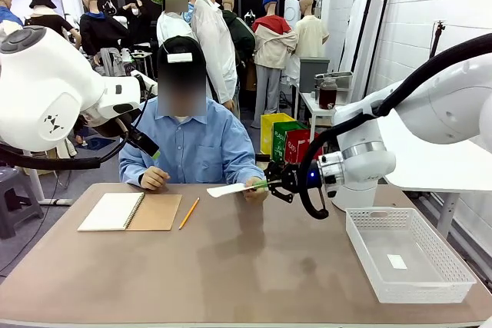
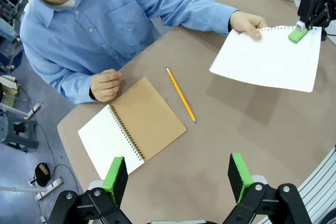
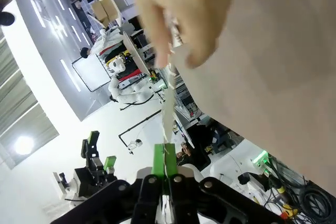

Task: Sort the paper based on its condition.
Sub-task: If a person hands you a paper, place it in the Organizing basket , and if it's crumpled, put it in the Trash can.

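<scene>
A flat white sheet of paper point(image 2: 270, 59) hangs level above the worktop point(image 1: 231, 266), pinched at one edge by the right tool point(image 2: 300, 31), clamped tight on it, and held at the same edge by the person's hand point(image 2: 247, 23). The left tool point(image 2: 178, 178) hovers with pads spread wide, gripping nothing, above a spiral notebook point(image 2: 131, 127) and a pencil point(image 2: 181, 94). A white mesh basket point(image 1: 407, 255) sits to the right.

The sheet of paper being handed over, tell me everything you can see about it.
The sheet of paper is white, smooth and flat, not crumpled, with a ragged perforated strip along one edge. It hangs roughly level above the brown table, casting a shadow. The person's hand pinches one corner, while the right gripper is shut on the same torn edge with its green pads. Nothing else touches it.
</scene>
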Controlling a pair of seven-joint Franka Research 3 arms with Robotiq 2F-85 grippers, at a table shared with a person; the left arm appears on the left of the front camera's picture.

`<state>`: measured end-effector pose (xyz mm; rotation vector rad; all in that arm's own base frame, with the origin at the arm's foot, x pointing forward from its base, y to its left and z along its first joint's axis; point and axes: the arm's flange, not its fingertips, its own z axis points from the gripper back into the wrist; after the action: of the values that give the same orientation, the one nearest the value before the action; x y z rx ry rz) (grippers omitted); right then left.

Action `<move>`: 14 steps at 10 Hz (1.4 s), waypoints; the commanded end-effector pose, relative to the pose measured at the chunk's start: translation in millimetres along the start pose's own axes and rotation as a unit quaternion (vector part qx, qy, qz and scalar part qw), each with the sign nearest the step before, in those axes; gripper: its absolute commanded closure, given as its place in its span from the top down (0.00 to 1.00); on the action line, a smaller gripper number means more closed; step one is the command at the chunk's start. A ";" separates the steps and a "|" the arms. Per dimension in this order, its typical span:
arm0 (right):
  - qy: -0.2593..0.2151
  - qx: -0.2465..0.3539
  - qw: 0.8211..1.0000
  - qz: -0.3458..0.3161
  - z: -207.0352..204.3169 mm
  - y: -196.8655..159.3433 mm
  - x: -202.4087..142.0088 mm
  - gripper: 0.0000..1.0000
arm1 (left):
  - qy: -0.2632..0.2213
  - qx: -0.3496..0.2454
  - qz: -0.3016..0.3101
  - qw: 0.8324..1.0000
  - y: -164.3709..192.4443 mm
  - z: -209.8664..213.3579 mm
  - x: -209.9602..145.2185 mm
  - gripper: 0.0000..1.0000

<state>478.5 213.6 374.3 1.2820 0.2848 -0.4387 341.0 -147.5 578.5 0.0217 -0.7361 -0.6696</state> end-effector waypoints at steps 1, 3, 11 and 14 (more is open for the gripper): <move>-0.025 -0.005 0.998 0.059 20.9 34.2 -22.1 0.00 | 0.000 0.001 -0.002 1.000 0.0 0.0 -0.4 1.00; -0.080 -0.015 0.992 0.095 54.3 59.2 -41.3 0.00 | 0.000 0.001 -0.002 1.000 0.0 0.0 -0.4 1.00; -0.177 -0.076 0.974 0.122 145.0 43.5 -91.0 0.00 | 0.000 0.001 -0.002 1.000 0.0 0.0 -0.4 1.00; -0.178 -0.066 0.973 0.133 146.2 42.6 -82.9 0.00 | 0.000 0.001 -0.002 1.000 0.0 0.0 -0.4 1.00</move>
<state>417.5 97.3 485.6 1.0645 -0.1476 -0.4037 341.0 -147.5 578.7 0.0217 -0.7364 -0.6696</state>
